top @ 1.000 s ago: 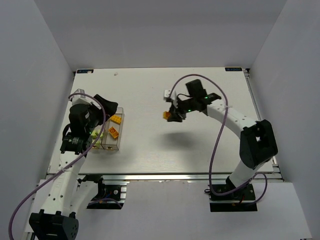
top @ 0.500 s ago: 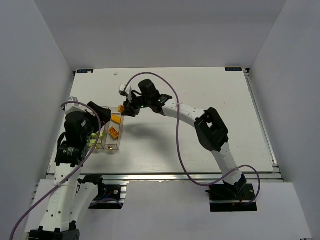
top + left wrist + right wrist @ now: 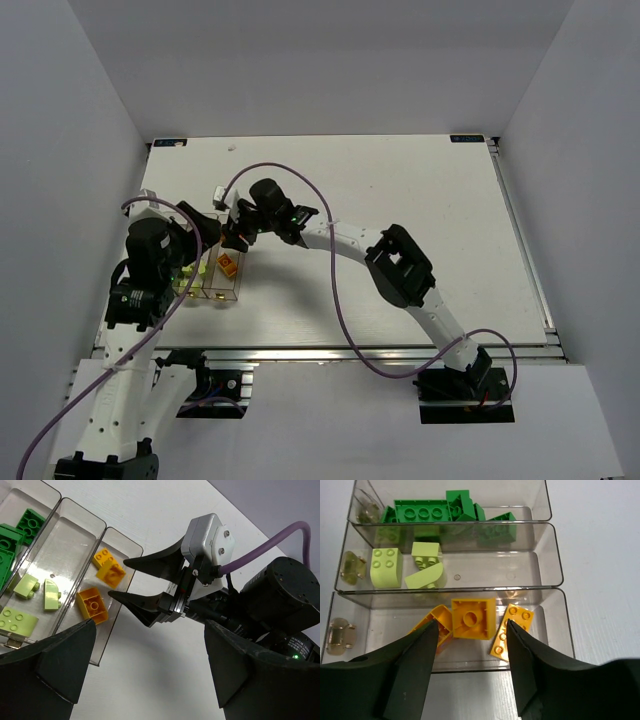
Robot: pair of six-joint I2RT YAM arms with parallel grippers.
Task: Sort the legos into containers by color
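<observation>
The three joined clear containers (image 3: 559, 575) hold the sorted legos: dark green bricks (image 3: 422, 511) in the far bin, pale yellow-green bricks (image 3: 386, 567) in the middle bin, orange bricks in the near bin. My right gripper (image 3: 471, 625) is open just above the orange bin. A square orange brick (image 3: 472, 616) falls studs-down from its jaws, free of them, between an orange plate (image 3: 514, 627) and a third orange brick (image 3: 439, 622). In the top view the right gripper (image 3: 232, 238) hangs over the bins (image 3: 215, 293). My left gripper (image 3: 150, 626) is open and empty beside them.
In the left wrist view the right gripper (image 3: 118, 578), its white camera housing (image 3: 209, 535) and purple cable (image 3: 280, 542) crowd the bins' right side. The left arm's wrist (image 3: 150, 255) sits close to the bins' left side. White walls enclose the table.
My right arm swung left from mid-table, carrying an orange brick to the orange bin. It has opened and the brick now falls into the bin. The left arm shifted only slightly.
</observation>
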